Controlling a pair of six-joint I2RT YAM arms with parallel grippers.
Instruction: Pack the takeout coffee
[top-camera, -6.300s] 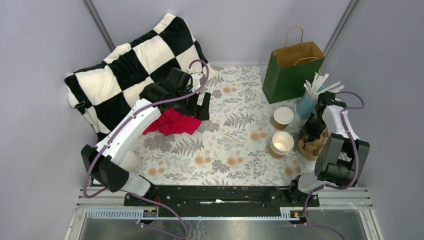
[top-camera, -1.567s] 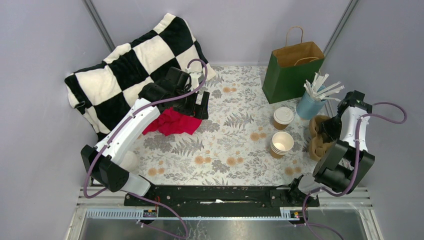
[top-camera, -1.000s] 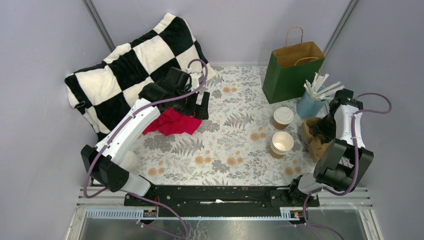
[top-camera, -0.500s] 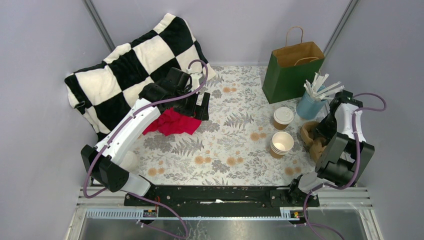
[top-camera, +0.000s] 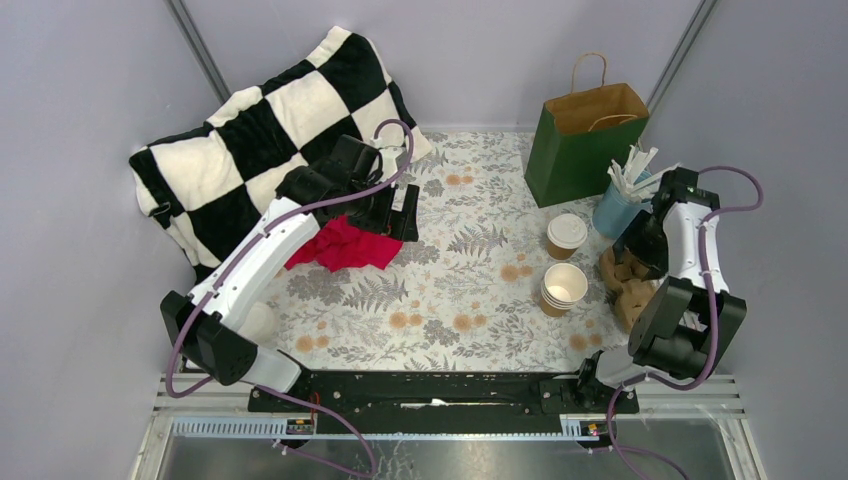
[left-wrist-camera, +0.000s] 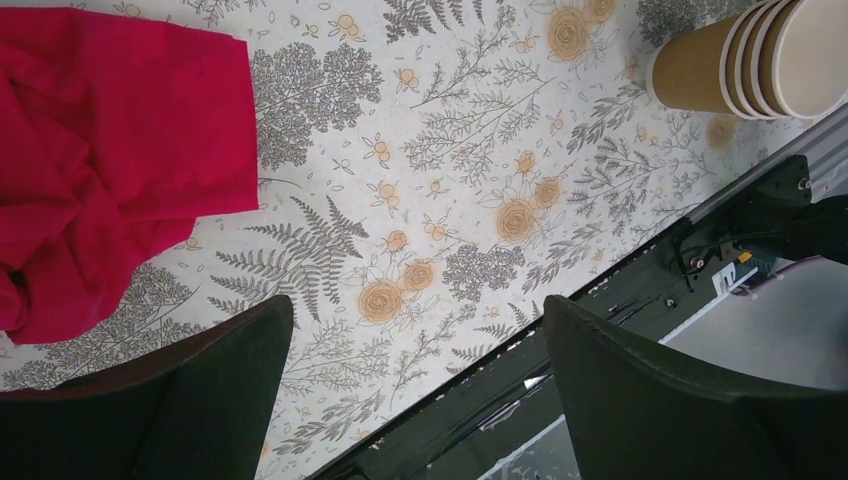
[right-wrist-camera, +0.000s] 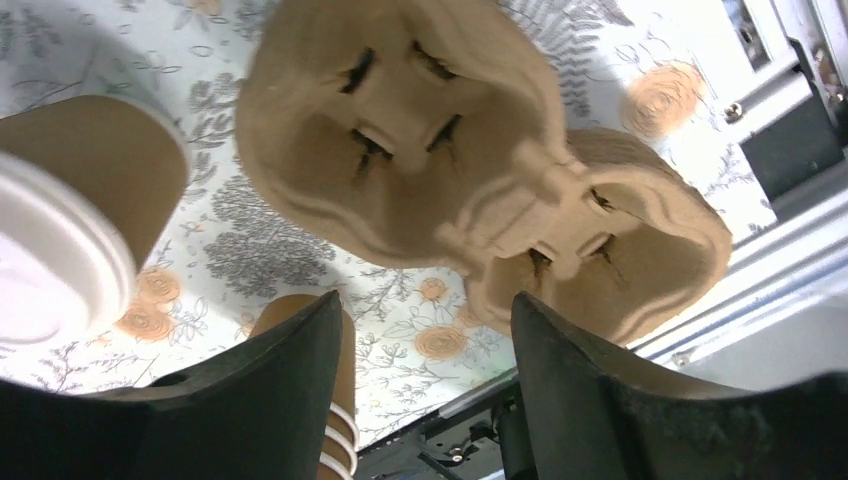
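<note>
Both claws spread, gripping nothing: left claw (left-wrist-camera: 415, 320) above flowered table (left-wrist-camera: 450, 150) beside red cloth (left-wrist-camera: 110, 150), right claw (right-wrist-camera: 425, 310) over cardboard carrier (right-wrist-camera: 400, 130). Lidded coffee cup (top-camera: 567, 235) upright on table, between green bag (top-camera: 575, 150) and cup stack (top-camera: 563, 288).

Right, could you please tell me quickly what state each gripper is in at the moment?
Left gripper: open, holding nothing.
Right gripper: open, holding nothing; the cup carrier lies just ahead of it.

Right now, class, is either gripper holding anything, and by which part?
Nothing. The left gripper hangs open above the tablecloth; the right gripper is open above the cup carrier, not gripping it.
</note>
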